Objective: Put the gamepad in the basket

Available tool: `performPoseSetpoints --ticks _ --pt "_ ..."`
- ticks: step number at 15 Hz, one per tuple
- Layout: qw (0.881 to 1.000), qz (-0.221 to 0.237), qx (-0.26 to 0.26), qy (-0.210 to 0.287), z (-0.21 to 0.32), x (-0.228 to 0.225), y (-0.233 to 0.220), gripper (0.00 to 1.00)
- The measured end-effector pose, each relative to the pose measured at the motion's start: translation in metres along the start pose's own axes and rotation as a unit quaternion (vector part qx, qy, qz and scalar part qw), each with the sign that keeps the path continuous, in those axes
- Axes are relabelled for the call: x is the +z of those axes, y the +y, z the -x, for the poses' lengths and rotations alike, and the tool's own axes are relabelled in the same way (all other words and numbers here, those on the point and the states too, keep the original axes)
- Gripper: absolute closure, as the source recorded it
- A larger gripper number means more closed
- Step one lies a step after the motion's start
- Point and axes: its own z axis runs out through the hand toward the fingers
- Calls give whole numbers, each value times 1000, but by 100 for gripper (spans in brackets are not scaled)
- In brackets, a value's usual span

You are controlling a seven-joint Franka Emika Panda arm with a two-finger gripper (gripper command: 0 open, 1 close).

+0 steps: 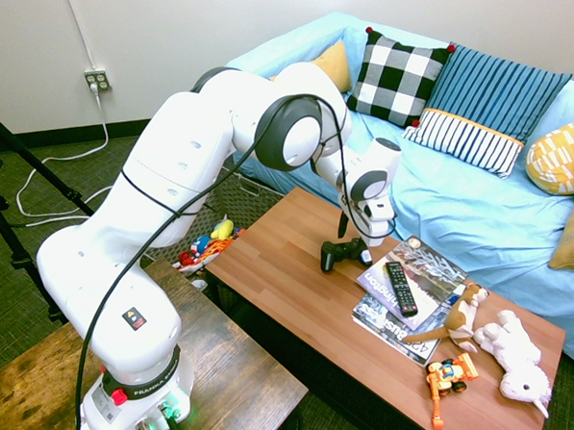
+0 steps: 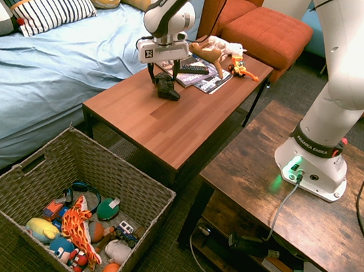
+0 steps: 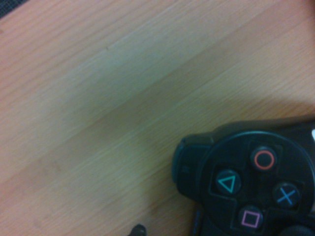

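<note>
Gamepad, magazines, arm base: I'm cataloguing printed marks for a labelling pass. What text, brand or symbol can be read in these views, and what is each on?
"FRANKA EMIKA": on the ring of the arm's base.
Circle, triangle, cross, square symbols: on the gamepad buttons, wrist view.
Square black-and-white code tag: on the block above the pincer; a pattern, not words.
Magazine cover title: large letters, too blurred to read.
Remote button labels: too small.

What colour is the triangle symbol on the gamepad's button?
Teal green, on the black gamepad; the wrist view shows it best.
</note>
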Motion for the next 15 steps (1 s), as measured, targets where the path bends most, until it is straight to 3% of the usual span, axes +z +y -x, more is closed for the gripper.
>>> performPoseSetpoints --ticks 2,3,15 --pt "1000 4 1 -1 -2 7 -2 0" --pt "1000 4 2 0 -4 8 -3 100" --pt "1000 1 8 -21 -11 20 -1 100"
